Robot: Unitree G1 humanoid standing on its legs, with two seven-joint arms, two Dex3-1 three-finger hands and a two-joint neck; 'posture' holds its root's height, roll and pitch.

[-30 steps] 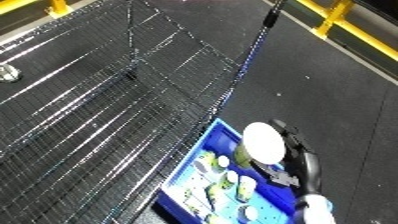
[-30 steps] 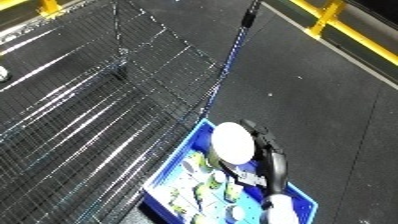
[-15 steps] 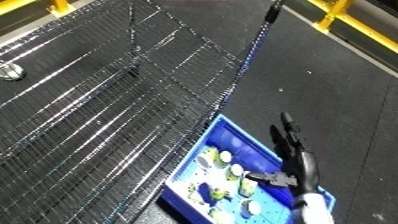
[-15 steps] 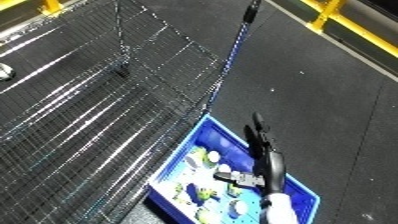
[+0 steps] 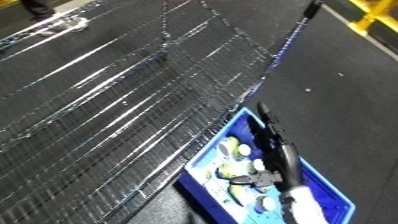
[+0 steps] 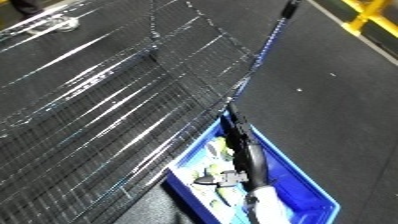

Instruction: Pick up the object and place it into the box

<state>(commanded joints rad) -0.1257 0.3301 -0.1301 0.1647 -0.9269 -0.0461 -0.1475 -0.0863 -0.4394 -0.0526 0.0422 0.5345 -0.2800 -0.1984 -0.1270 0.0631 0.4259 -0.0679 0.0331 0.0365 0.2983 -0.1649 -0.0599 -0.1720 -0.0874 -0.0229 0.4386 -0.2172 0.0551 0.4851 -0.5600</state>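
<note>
Object gone from right hand [image 5: 274, 150], bin [image 5: 325, 186] partly full.

A dark grey, slightly speckled floor [image 5: 346, 100] fills the right side of both views. To its left, a large wire mesh rack [image 5: 133, 105] runs slantwise across the scene, its thin metal rods catching bright streaks of overhead light. Along the rack's right edge, a blue-tinted bar [image 6: 266, 42] runs up to a dark end piece at the top. Beyond the floor, in the upper right corner away from the rack, stands a yellow railing [image 5: 373, 15]. A shiny patch glints at the rack's upper left corner [image 6: 53, 22].
</note>
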